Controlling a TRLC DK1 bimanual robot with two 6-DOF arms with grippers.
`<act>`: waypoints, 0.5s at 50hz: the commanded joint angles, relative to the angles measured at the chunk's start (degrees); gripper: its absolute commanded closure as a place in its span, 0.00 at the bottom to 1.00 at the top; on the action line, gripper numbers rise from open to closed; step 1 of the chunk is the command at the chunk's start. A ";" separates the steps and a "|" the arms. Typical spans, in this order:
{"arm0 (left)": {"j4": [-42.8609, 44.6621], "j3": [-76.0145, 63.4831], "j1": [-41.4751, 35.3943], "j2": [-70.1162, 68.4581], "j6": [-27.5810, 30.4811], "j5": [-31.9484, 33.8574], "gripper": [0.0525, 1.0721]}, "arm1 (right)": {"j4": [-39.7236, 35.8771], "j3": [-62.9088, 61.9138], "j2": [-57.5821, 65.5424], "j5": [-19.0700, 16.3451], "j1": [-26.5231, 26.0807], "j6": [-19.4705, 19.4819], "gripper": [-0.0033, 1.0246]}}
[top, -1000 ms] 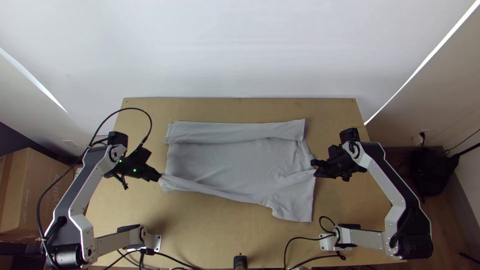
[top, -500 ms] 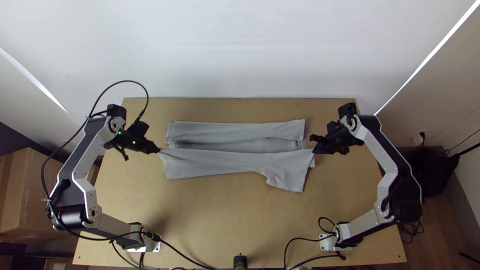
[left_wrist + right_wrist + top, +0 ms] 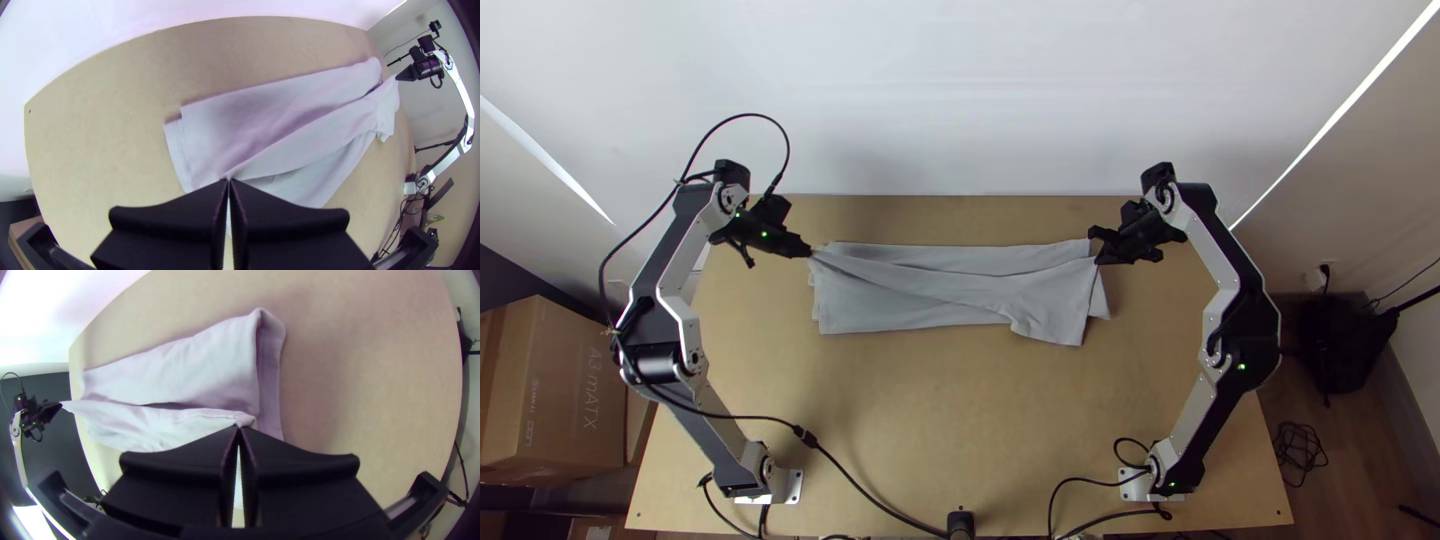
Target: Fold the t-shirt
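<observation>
Where fingers (image 3: pixel 185 212) meet, the t-shirt (image 3: pixel 920 305) lies pinched.

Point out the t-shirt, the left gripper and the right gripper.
T-shirt (image 3: pixel 952 292): top view, middle of the cloth.
Left gripper (image 3: pixel 228 180): left wrist view, between its fingertips.
Right gripper (image 3: pixel 239 427): right wrist view, between its fingertips.

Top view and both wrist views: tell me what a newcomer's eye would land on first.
Probably the pale grey cloth t-shirt, lying as a long, layered band across the far half of the light wooden table. Next, the left flat black pincer and the right flat black pincer, shut on the shirt at its left and right ends, a layer stretched between them.
</observation>
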 commanded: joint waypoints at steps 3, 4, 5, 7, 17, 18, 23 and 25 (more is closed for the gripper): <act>-2.98 9.17 -0.41 7.09 -1.45 0.26 0.98 | -1.81 7.63 6.20 0.41 0.19 1.53 0.98; -2.98 10.05 -0.41 7.70 -1.54 0.26 0.98 | -2.07 8.60 7.08 0.41 0.11 1.53 0.98; -3.07 10.84 -0.41 8.50 -1.80 0.26 0.98 | -2.16 9.39 7.70 0.41 0.11 1.70 0.98; -3.07 12.16 -0.50 9.73 -2.07 0.26 0.98 | -2.25 10.97 9.10 0.41 0.11 1.79 0.98; -3.33 16.82 -0.32 14.91 -2.95 0.26 0.98 | -2.25 16.86 15.17 0.50 -0.68 3.20 0.98; -3.33 16.99 -0.23 15.26 -2.95 0.26 0.98 | -2.25 17.39 15.61 0.50 -0.77 3.29 0.98; -3.33 16.91 -0.14 16.49 -3.30 0.26 0.98 | -2.25 18.79 17.89 0.59 -1.04 3.64 0.98; -3.33 16.91 -0.06 17.11 -3.56 0.17 0.98 | -2.25 19.32 18.95 0.94 -1.12 3.64 0.98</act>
